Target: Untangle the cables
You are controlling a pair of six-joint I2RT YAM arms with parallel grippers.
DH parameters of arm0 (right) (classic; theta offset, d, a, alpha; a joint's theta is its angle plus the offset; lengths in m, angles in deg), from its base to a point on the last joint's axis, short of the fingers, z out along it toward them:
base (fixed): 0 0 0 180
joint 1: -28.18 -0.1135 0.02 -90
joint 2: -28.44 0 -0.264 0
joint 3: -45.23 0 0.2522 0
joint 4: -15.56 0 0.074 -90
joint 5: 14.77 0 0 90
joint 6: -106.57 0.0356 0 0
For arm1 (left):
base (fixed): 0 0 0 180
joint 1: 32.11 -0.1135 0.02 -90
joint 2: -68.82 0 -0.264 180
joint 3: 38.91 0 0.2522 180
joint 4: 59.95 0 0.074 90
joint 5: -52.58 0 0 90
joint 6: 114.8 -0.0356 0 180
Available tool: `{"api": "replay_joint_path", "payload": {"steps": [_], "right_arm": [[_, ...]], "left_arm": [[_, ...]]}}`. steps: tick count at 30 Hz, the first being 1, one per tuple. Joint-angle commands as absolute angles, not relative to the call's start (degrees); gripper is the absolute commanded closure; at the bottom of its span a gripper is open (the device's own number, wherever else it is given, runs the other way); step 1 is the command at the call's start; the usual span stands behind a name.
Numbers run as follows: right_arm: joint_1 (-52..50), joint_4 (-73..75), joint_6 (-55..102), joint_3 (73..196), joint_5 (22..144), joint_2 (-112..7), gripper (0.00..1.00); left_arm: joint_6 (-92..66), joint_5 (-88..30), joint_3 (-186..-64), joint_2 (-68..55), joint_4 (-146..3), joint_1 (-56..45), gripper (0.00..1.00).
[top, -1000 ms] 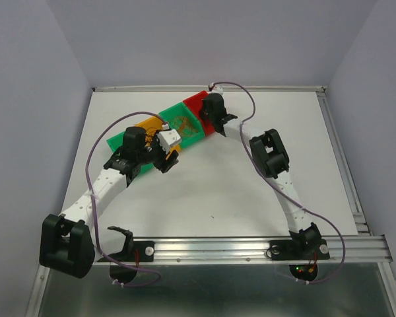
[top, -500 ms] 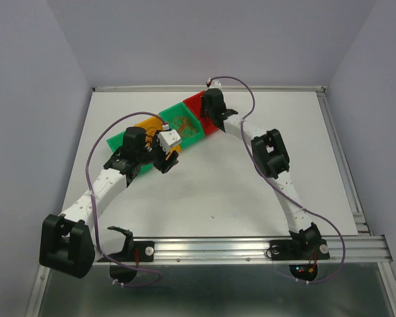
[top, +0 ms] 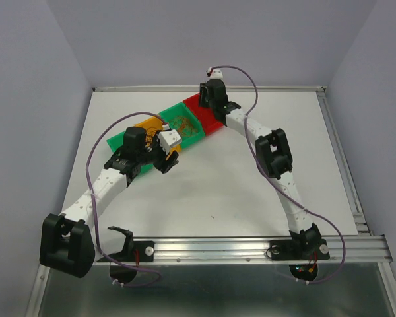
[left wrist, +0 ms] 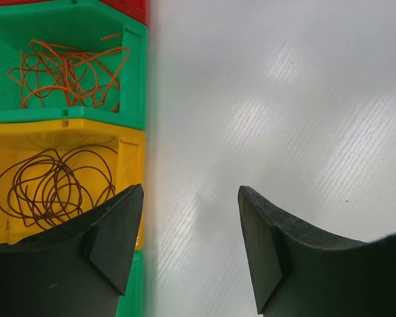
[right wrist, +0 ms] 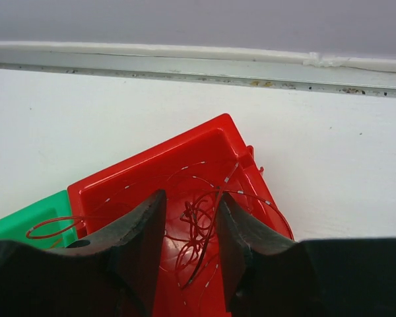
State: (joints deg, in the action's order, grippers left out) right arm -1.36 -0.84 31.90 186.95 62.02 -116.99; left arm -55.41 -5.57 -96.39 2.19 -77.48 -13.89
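Observation:
Red cables [right wrist: 198,221] lie in a loose curl inside the red bin [right wrist: 152,178]. My right gripper [right wrist: 191,205] hangs over them with its jaws apart; the curl shows in the gap and one strand runs up along the right finger [right wrist: 241,224]. One red loop drapes over the bin's left wall. From above, the right gripper [top: 208,99] is at the red bin's far end. Orange cables [left wrist: 66,69] fill a green bin [left wrist: 135,79], and dark brown cables [left wrist: 53,185] a yellow bin [left wrist: 129,148]. My left gripper [left wrist: 191,198] is open over bare table beside the bins, holding nothing.
The bins form a diagonal row [top: 181,122] from mid-left to the back centre, with another green bin [top: 117,140] at its near-left end under the left arm. The back wall rail [right wrist: 198,69] runs just beyond the red bin. Purple arm cables [top: 244,79] arch above.
The right gripper's jaws have parted from shut, and the arm has stretched further back over the red bin. The left arm has stayed still.

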Motion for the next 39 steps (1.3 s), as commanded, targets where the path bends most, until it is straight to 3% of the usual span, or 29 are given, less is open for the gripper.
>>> {"api": "replay_joint_path", "payload": {"steps": [1, 5, 10, 13, 22, 25, 32, 34, 39], "right_arm": [[-1.1, 0.7, 30.3, 191.5, 62.0, -112.5, 0.58], [-1.2, 1.0, 29.6, 189.2, 62.0, -109.0, 0.56], [-1.1, 1.1, 30.4, 183.5, 62.3, -103.1, 0.25], [-1.1, 0.8, 32.9, 177.4, 62.0, -97.4, 0.24], [-1.6, 5.5, 32.8, 159.0, 67.8, -82.3, 0.09], [-2.8, 8.6, 30.8, 146.3, 67.7, -74.7, 0.00], [-3.4, 23.1, 30.3, 111.7, 67.2, -49.0, 0.00], [-3.3, 25.4, 31.8, 101.2, 64.8, -40.0, 0.00], [-3.4, 26.1, 34.7, 84.7, 60.4, -23.4, 0.00]], "left_arm": [[-55.7, -4.7, -96.3, 2.5, -76.7, -14.3, 0.29], [-55.8, -4.6, -96.3, 2.7, -76.8, -14.3, 0.29], [-55.9, -4.5, -96.3, 2.8, -76.8, -14.3, 0.29], [-56.0, -4.5, -96.3, 2.8, -77.0, -14.3, 0.29], [-56.0, -4.8, -96.0, 4.2, -76.9, -14.3, 0.29], [-55.4, -6.1, -95.2, 6.3, -75.7, -14.4, 0.29], [-51.6, -11.3, -93.1, 11.7, -70.0, -16.4, 0.24], [-49.4, -13.2, -92.0, 14.2, -67.6, -17.5, 0.01], [-45.5, -16.8, -87.2, 22.2, -59.8, -21.4, 0.01]]}}
